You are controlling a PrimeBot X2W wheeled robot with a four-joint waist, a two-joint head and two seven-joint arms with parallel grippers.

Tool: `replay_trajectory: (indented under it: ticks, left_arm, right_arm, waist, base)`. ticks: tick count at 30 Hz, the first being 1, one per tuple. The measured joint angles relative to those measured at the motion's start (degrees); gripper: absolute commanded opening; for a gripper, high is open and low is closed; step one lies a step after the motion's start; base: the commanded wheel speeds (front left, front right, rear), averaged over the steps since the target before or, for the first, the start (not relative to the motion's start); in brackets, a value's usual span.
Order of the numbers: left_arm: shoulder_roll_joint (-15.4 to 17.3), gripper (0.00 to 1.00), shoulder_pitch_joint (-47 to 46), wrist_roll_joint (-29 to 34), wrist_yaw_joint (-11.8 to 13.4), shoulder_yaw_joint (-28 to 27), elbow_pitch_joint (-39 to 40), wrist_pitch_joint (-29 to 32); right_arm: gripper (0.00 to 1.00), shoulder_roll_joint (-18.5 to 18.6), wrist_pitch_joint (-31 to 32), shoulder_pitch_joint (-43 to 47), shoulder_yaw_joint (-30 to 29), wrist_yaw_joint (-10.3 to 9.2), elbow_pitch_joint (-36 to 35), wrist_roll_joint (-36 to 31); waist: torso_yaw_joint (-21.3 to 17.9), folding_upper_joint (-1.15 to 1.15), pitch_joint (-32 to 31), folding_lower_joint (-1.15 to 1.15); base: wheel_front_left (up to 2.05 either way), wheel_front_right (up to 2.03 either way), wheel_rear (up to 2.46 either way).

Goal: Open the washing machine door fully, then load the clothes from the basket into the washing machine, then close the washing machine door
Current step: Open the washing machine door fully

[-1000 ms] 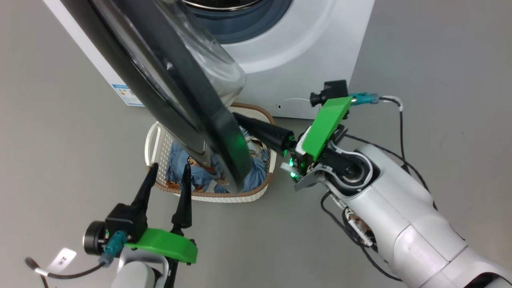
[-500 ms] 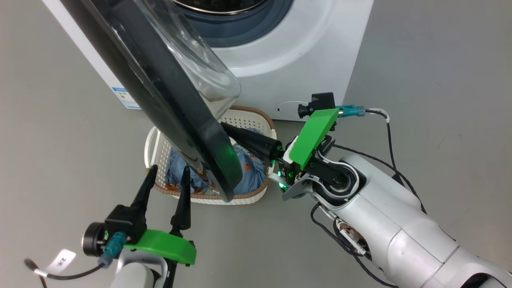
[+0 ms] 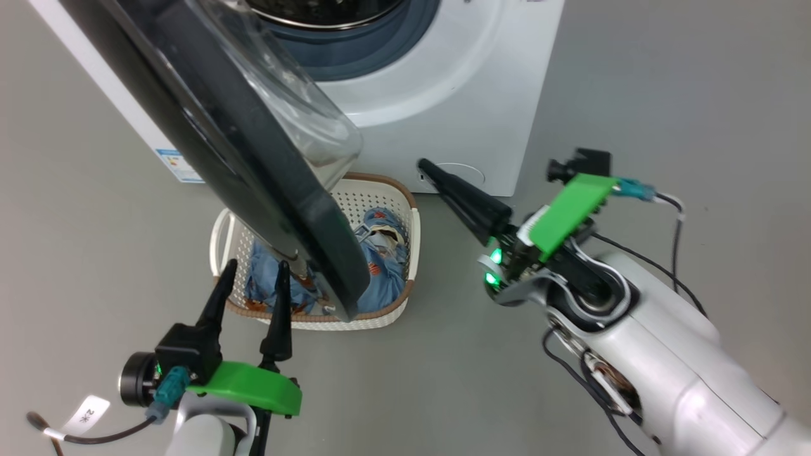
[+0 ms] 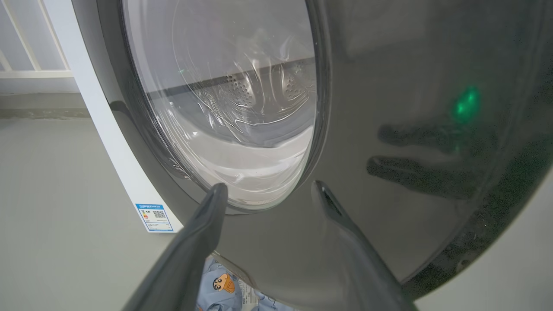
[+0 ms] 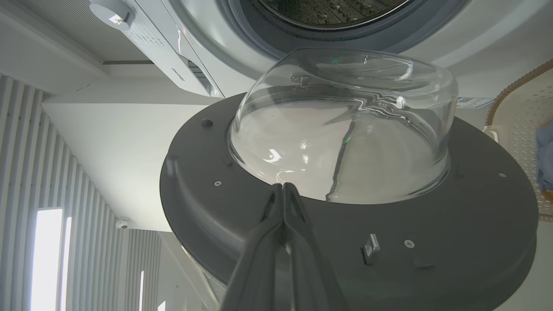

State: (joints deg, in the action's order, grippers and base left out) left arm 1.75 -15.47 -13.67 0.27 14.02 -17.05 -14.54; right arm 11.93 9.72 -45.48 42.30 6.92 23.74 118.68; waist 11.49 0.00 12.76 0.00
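Washing machine door stands open at an angle from the washing machine, its lower edge over the basket on the floor. Clothes lie in the basket.

Right gripper: fingers pressed together, nothing between them, tip by the machine's lower front, clear of the door.

Left gripper: fingers spread, empty, facing the door's outer face; contact unclear.

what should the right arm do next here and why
Probably draw the shut right end effector back from the washing machine door and open its fingers, as the push on the door is done. The door stands open, its edge hanging over the basket and covering part of the clothes, and the end effector is apart from it.
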Motion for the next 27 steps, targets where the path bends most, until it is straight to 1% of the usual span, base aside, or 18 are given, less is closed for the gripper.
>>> replay_trajectory:
  ticks: [3, 9, 11, 12, 13, 19, 24, 27]
  left_arm:
    - [0.0, 1.00, 0.0, 0.2, 0.0, -0.6, 0.0, 0.0]
    - [0.0, 1.00, 0.2, 1.0, 0.0, -1.5, 0.0, 0.0]
    - [0.0, 1.00, 0.4, 1.0, 0.0, -1.8, 0.0, 0.0]
    - [0.0, 1.00, 0.6, 1.0, -0.1, -2.0, 0.0, 0.0]
    - [0.0, 1.00, 1.0, 1.0, -0.1, -2.1, -0.1, 0.0]
    - [0.0, 1.00, 2.3, 1.6, -0.5, -2.7, -0.5, 0.0]
    - [0.0, 1.00, 2.6, 1.6, -0.5, -3.4, -0.8, 0.0]
    - [0.0, 1.00, 3.4, 2.0, -0.6, -3.6, -1.1, 0.0]
  right_arm:
    - [0.00, 2.1, -2.5, 2.9, -0.8, 0.00, -3.1, -0.4]
    - [0.00, 5.4, -8.7, 9.6, -2.5, 0.00, -9.2, -4.4]
    - [0.43, 6.2, -10.8, 11.8, -2.9, 0.00, -10.9, -5.8]
    - [0.79, 6.4, -12.1, 13.1, -3.5, 0.00, -11.7, -6.2]
    - [1.00, 6.6, -13.2, 14.3, -3.9, 0.00, -12.4, -6.9]
    - [1.00, 7.2, -19.1, 21.0, -5.4, 0.00, -15.0, -10.2]
    - [1.00, 7.2, -22.6, 24.8, -6.9, 0.00, -15.0, -13.9]
    - [1.00, 7.3, -23.7, 26.5, -8.4, 0.00, -13.1, -18.7]
  waist:
    - [-0.7, 0.00, 0.0, 0.00]
    - [-1.9, 0.00, -0.7, 0.00]
    - [-2.2, 0.00, -1.0, 0.00]
    - [-2.4, 0.00, -1.2, 0.00]
    - [-2.5, 0.00, -1.4, 0.00]
    - [-3.4, 0.00, -2.8, 0.00]
    - [-4.2, 0.00, -3.8, 0.00]
    - [-4.6, 0.00, -4.5, 0.00]
  base:
    - [0.00, 0.00, 0.00]
    - [0.00, 0.00, 0.00]
    - [0.00, 0.00, 0.00]
    - [0.00, 0.00, 0.00]
    - [0.00, 0.00, 0.00]
    - [0.00, 0.00, 0.00]
    - [0.00, 0.00, 0.00]
    - [0.00, 0.00, 0.00]
